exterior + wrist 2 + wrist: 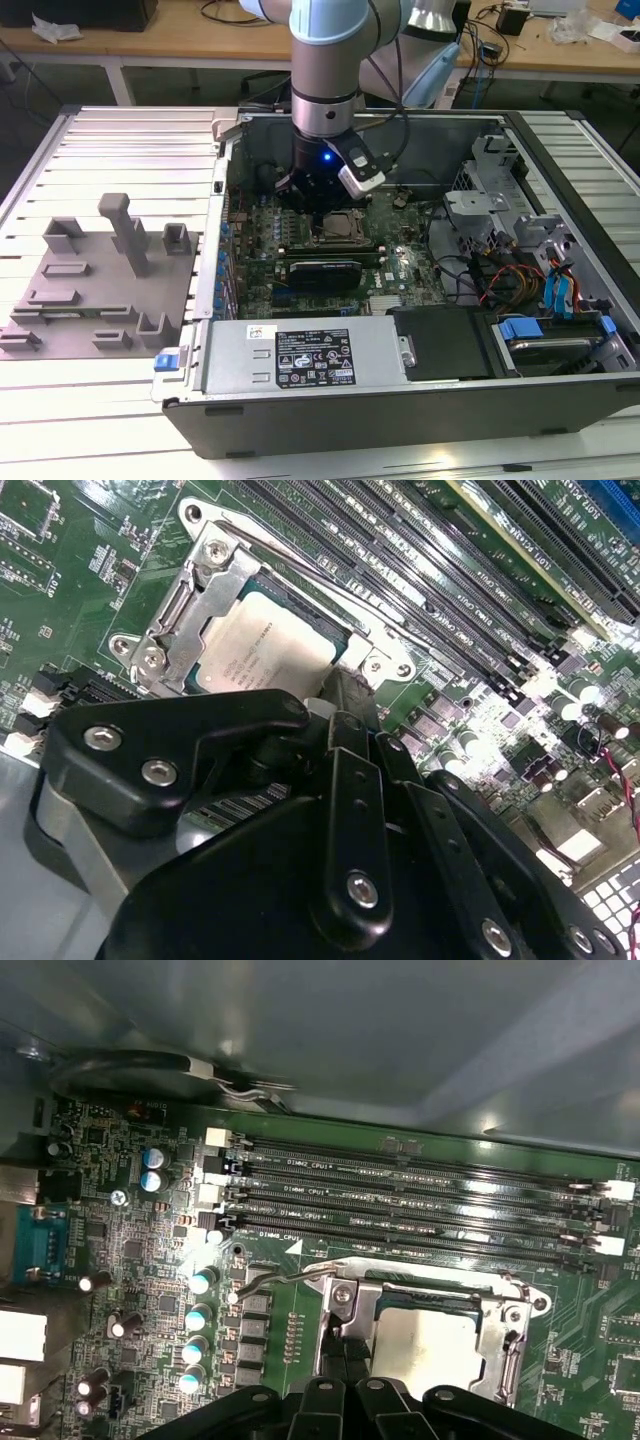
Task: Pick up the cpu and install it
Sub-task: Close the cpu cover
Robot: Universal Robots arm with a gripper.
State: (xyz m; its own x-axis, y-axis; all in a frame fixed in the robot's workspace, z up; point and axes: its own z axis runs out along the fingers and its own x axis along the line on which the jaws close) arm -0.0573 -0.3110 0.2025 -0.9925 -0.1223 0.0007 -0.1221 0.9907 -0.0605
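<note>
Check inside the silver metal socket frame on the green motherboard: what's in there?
A flat square cpu with a pale silver top lies inside the frame. The black tool covers one edge, so its seating there cannot be seen.

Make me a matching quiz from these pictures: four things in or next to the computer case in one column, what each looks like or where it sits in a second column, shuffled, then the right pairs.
Things:
1. cpu
2. memory slots
3. expansion card
4. grey fixture

Descriptions:
A. outside the case, at the exterior view's left
B. pale silver square within the metal socket frame
C. long dark parallel rows beside the socket frame
D. black bar between the socket frame and the labelled silver box

Pairs: 1-B, 2-C, 3-D, 4-A
</note>
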